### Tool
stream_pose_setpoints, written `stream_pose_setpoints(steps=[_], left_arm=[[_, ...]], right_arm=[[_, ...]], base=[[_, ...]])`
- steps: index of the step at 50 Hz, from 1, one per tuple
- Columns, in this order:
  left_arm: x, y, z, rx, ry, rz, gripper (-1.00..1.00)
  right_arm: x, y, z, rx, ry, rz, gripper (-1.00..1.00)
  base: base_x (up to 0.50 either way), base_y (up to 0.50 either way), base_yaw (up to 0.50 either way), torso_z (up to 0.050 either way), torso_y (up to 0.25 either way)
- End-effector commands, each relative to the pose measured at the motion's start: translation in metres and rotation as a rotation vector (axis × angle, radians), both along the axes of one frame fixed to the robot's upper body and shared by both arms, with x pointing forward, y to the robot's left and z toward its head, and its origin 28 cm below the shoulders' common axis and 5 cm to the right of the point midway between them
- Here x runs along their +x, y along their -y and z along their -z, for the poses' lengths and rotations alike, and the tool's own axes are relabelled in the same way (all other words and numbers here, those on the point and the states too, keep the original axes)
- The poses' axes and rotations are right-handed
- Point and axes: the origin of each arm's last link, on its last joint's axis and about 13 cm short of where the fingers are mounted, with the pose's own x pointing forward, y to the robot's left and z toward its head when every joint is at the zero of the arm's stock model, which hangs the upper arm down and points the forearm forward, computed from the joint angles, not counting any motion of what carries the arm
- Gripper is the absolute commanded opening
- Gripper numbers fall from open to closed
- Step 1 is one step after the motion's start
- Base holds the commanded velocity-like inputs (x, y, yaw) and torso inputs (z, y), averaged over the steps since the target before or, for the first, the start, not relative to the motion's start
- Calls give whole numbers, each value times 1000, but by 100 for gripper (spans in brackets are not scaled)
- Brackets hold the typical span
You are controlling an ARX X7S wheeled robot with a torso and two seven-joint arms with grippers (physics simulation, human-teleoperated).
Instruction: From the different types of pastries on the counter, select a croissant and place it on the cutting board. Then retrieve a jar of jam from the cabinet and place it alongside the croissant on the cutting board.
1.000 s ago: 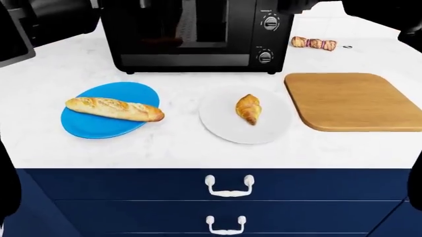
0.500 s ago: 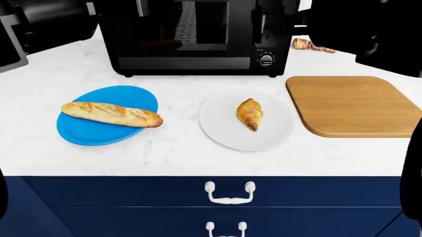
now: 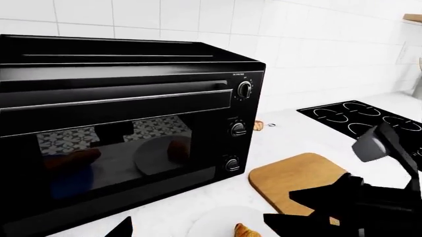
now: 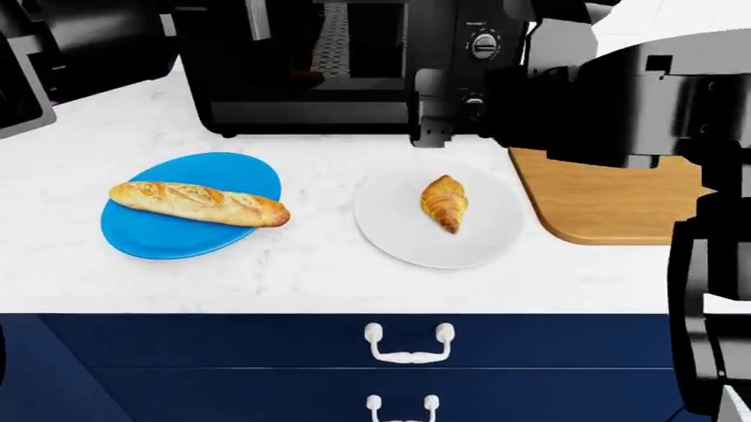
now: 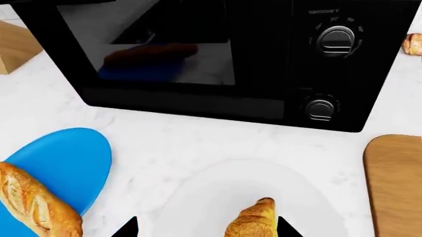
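The croissant (image 4: 445, 202) lies on a round white plate (image 4: 399, 233) in the middle of the counter (image 4: 317, 272). The baguette (image 4: 200, 203) rests on a blue plate (image 4: 153, 237) to its left. The cutting board (image 4: 599, 211) lies bare at the right, its back part hidden under my right arm. My right gripper (image 4: 432, 110) hangs open just behind the white plate; in the right wrist view its fingertips (image 5: 128, 228) stand wide apart around the croissant (image 5: 254, 221). My left gripper (image 3: 197, 229) is open, high in front of the oven. The jar of jam and the cabinet are out of view.
A black toaster oven (image 4: 340, 70) stands at the back of the counter. A skewer of small chunks (image 3: 258, 125) lies behind the board, and a black hob (image 3: 366, 118) is beyond it. Navy drawers with white handles (image 4: 409, 343) run below the counter's front edge.
My right arm has swung in from the right, now covering the back of the cutting board and the skewer in the head view. The pastries and plates have not moved.
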Motion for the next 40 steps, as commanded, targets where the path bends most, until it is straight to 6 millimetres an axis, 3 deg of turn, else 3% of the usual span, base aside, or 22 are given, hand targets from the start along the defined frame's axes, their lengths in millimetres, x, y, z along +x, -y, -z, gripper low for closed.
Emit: stream_pose_setpoints(steps=[1, 20, 40], left_arm=[[0, 0, 1, -2, -4, 0, 100], [0, 0, 3, -7, -10, -2, 100], [2, -2, 5, -11, -13, -7, 100]], right_arm=[[8, -4, 21, -20, -70, 14, 100], [13, -1, 37, -65, -102, 42, 100], [31, -13, 62, -62, -136, 36, 100]], base=[[0, 0, 0, 0, 0], [0, 0, 0, 0, 0], [0, 0, 0, 0, 0]])
